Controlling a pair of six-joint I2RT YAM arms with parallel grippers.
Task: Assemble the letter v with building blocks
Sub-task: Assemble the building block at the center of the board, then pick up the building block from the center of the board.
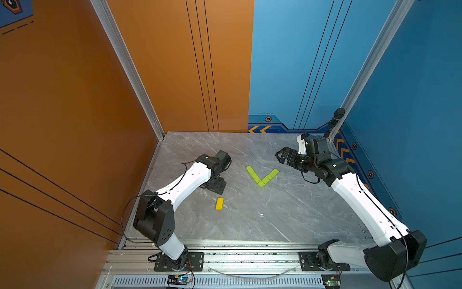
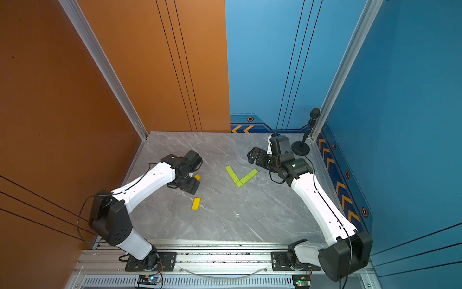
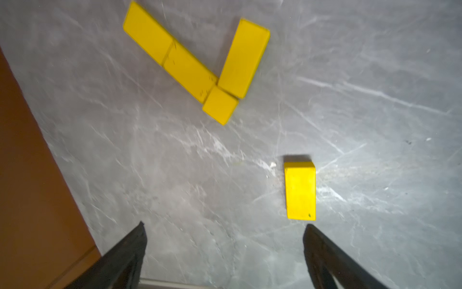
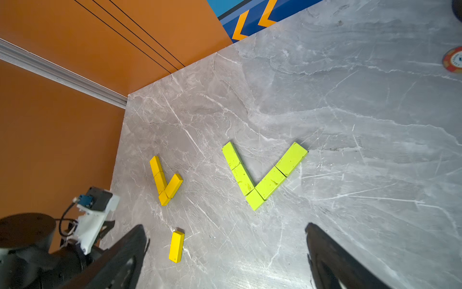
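**Top views, far wall taken as twelve o'clock.** Five lime-green blocks (image 1: 261, 176), plain painted bricks and one cube, lie flat near the centre of the grey marble-patterned tabletop (image 1: 287, 220). They touch one another in a complete V: two bricks per arm and the cube at the point. A single yellow brick (image 1: 219, 204), rectangular and flat, lies apart at eight o'clock of that V. The left gripper (image 1: 217, 186) points down at nine o'clock of the V, and its jaws are hidden under the wrist in both top views. A corner of the yellow blocks (image 2: 197, 177) shows just beside it. The right gripper (image 1: 281, 155) hangs at one o'clock of the V.

**Left wrist view.** The left gripper's jaws stand wide apart with nothing between them. The yellow brick lies close beyond one fingertip (image 3: 312, 235). Farther on, four yellow blocks touch in an unfinished V: two bricks end to end, a cube at the point and one brick in the other arm.

**Right wrist view.** The right gripper's jaws are spread wide and empty. The green V and the unfinished yellow V lie side by side, apart. The yellow brick lies clear of both, nearer the yellow point.
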